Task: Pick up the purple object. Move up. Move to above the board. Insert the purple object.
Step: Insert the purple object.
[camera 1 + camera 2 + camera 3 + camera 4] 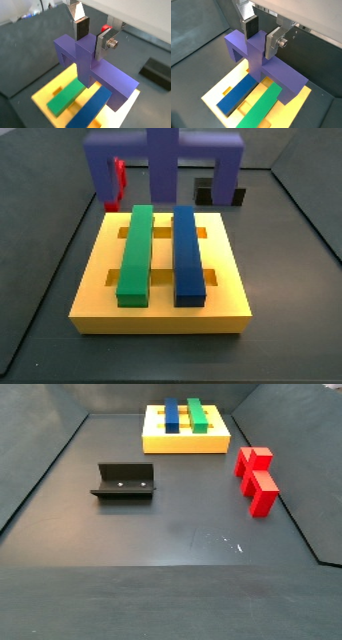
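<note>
Tool (91,34) pinching the middle bar of the purple object (90,62), held above the yellow board (163,306) in both wrist views. Green bar (135,254) and dark-blue bar (189,256) seated in board slots; fixture (123,481) and red block (257,478) well apart on the table (160,534).

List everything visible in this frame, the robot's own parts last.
board: one, yellow, on the dark floor.
green bar: one, green, lying in the board's top.
blue bar: one, dark blue, lying in the board's top beside the green bar.
purple object: one, violet-blue, held over the board, prongs pointing down.
red block: red, on the floor away from the board; one piece or two, cannot tell.
fixture: one, dark, on the floor apart from the board.
gripper: one, silver fingers with dark pads, shut on the purple object's middle bar.
</note>
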Tool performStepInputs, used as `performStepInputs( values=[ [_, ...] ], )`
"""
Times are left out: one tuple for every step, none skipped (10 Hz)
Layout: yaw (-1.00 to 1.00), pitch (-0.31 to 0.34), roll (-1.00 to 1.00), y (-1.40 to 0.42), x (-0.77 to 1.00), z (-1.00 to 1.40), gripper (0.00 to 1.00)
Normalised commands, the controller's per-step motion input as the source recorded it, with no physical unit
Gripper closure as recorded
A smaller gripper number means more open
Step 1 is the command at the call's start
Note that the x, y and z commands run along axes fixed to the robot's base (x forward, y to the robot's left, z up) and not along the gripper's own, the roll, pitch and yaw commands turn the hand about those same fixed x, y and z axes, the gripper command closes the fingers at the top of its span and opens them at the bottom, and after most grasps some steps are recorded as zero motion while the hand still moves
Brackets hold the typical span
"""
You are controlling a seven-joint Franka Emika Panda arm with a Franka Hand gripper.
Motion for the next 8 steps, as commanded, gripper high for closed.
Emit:
performStepInputs(
  values=[
    [0.11, -0.199, -0.1, -0.26, 0.06, -0.69, 1.0],
    [0.13, -0.201, -0.11, -0.2, 0.03, -0.68, 1.0],
    [0.16, -0.18, 0.05, -0.26, 0.0, -0.51, 1.0],
    [0.16, -0.14, 0.05, -0.16, 0.0, -0.5, 1.0],
    [0.12, -0.104, 0.1, -0.19, -0.03, -0.36, 1.0],
    [0.09, -0.004, 0.17, -0.21, 0.0, -0.12, 1.0],
    [0.07, 0.0, 0.2, -0.19, 0.0, -0.19, 1.0],
    [0.05, -0.004, 0.16, -0.11, 0.0, -0.27, 1.0]
  ],
)
